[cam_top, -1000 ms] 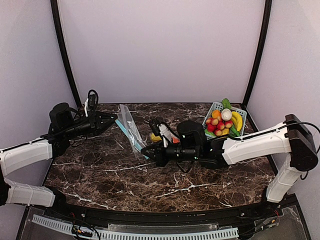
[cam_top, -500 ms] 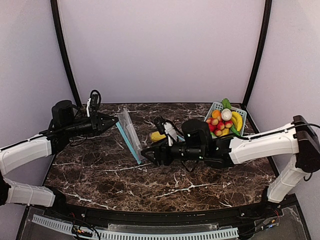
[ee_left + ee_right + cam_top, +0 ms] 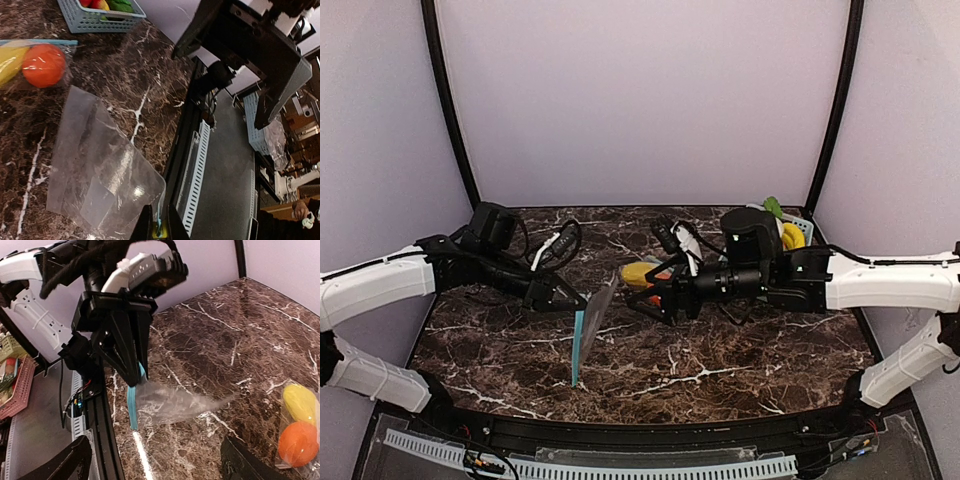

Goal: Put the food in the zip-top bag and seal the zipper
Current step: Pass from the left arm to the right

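Observation:
A clear zip-top bag [image 3: 592, 322] with a teal zipper strip [image 3: 133, 402] hangs from my left gripper [image 3: 578, 301], tilted, over the middle of the marble table. In the left wrist view the jaws of that gripper [image 3: 160, 226] are shut on the bag's zipper edge. My right gripper [image 3: 650, 293] stands open just right of the bag, apart from it, with its fingers [image 3: 64, 465] wide and nothing between them. A yellow oblong food piece [image 3: 300, 401] and an orange ball [image 3: 297, 442] lie together on the table under clear plastic, behind the right gripper.
A light blue basket [image 3: 85, 20] holding more toy food stands at the back right, partly hidden by the right arm. The table's front edge with a black rail [image 3: 186, 150] runs close below the hanging bag.
The left arm has swung right and toward the front, carrying the bag. The right gripper has let go of the bag, opened wide and drawn back to the right.

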